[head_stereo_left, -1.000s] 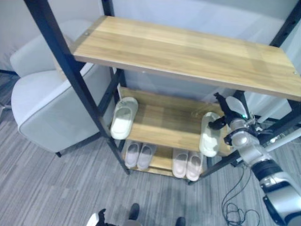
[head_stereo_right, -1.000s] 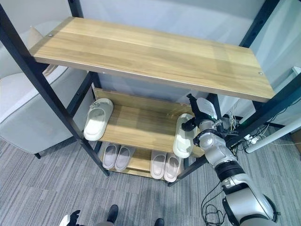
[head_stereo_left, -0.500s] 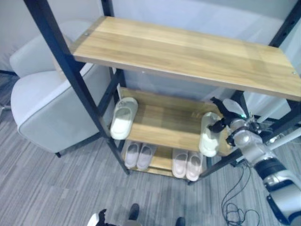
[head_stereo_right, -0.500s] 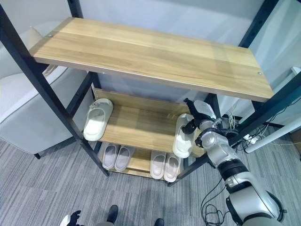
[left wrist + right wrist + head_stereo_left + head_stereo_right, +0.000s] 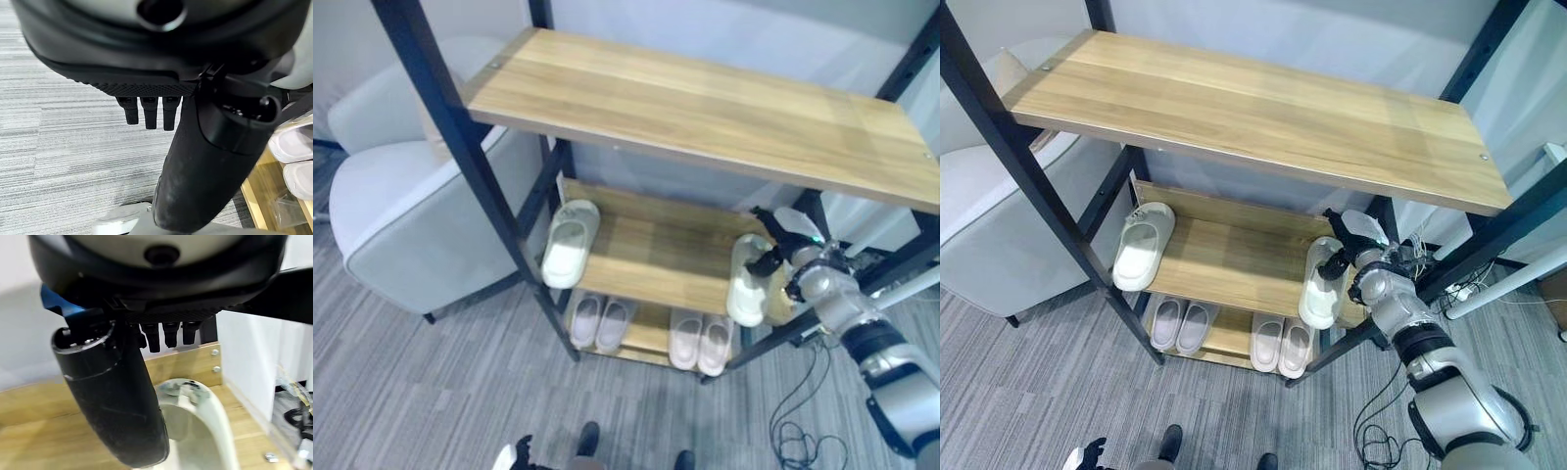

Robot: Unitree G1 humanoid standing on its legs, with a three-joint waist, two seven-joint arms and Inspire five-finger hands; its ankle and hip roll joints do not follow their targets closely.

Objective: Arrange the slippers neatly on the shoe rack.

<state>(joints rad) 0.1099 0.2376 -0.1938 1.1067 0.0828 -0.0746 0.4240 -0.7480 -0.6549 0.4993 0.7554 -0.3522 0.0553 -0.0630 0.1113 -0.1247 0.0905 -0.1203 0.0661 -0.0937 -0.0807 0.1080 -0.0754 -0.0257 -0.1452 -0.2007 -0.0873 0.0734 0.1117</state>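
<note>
- The shoe rack (image 5: 1234,103) stands beside a grey armchair (image 5: 391,215), which sits off its left end.
- One white slipper (image 5: 1143,245) lies at the left end of the rack's middle shelf (image 5: 1224,259).
- Two pairs of pale slippers (image 5: 1229,333) sit on the rack's bottom shelf.
- A second white slipper (image 5: 1320,284) lies at the middle shelf's right end, overhanging its front edge.
- The right hand (image 5: 1356,245) is at that slipper's far end, its thumb (image 5: 115,396) lying on the strap, fingers straight above it.
- The left hand (image 5: 195,161) hangs over the carpet with its fingers relaxed, the rack's bottom shelf beside it.

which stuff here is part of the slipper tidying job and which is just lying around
Job: shoe rack; white slipper at middle shelf's left end; white slipper at its right end, right hand on it; two pink pairs on bottom shelf.

Lying about: grey armchair.
</note>
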